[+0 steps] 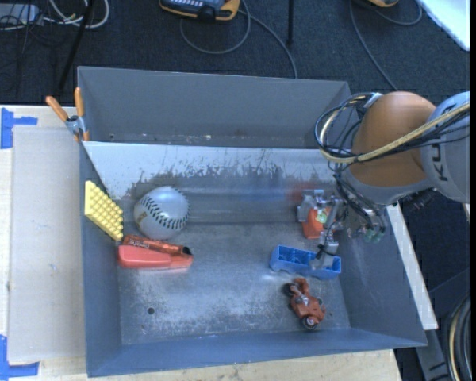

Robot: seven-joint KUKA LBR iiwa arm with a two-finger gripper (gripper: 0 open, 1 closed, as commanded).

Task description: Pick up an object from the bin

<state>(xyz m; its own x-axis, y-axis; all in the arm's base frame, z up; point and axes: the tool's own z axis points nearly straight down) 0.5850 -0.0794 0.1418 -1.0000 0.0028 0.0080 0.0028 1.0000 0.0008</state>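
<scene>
My gripper [330, 243] hangs low at the right side of the bin, its tip just above the right end of a flat blue plastic piece [300, 260]. An orange and grey thing [310, 219] lies close behind the gripper on its left, partly hidden by it. A small red toy vehicle [305, 303] sits in front of the blue piece, near the bin's front right corner.
At the left side lie a white baseball [161, 212], a yellow gridded block [103, 209] leaning on the left wall, and a red stapler-like thing [153, 255]. The arm with its orange cover and cables stands over the right rim.
</scene>
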